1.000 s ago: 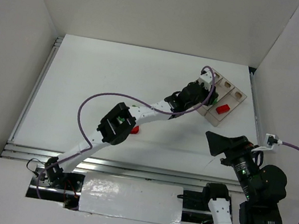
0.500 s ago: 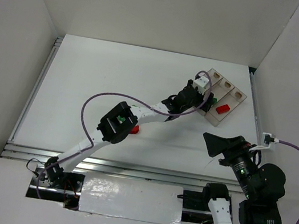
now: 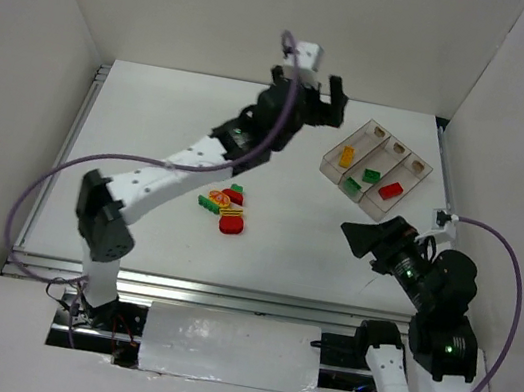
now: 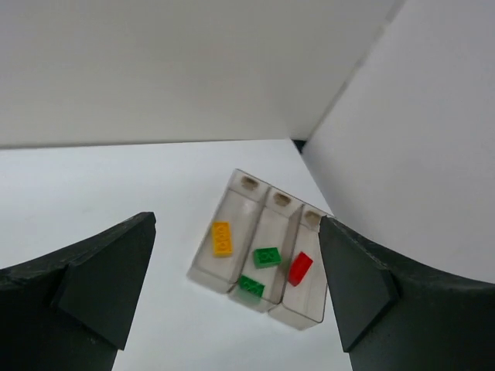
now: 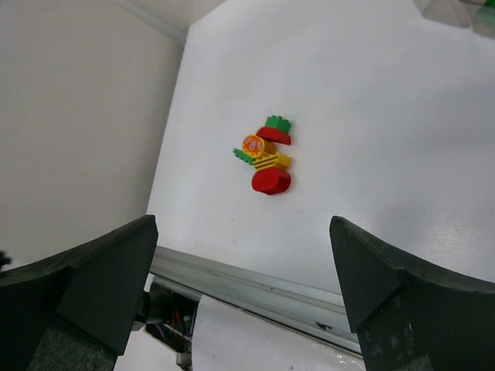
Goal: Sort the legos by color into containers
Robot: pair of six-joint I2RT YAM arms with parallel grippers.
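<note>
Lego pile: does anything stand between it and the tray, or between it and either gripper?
Nothing visible does. Only bare table lies between the lego pile and the tray. The left gripper is open, raised toward the far edge; the right gripper, also open, faces the pile across bare table.

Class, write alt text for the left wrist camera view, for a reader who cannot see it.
A clear three-compartment tray on a white table holds a yellow brick in one end compartment, two green bricks in the middle and a red brick in the other end. The left tool's open, empty fingers frame the lower corners.
</note>
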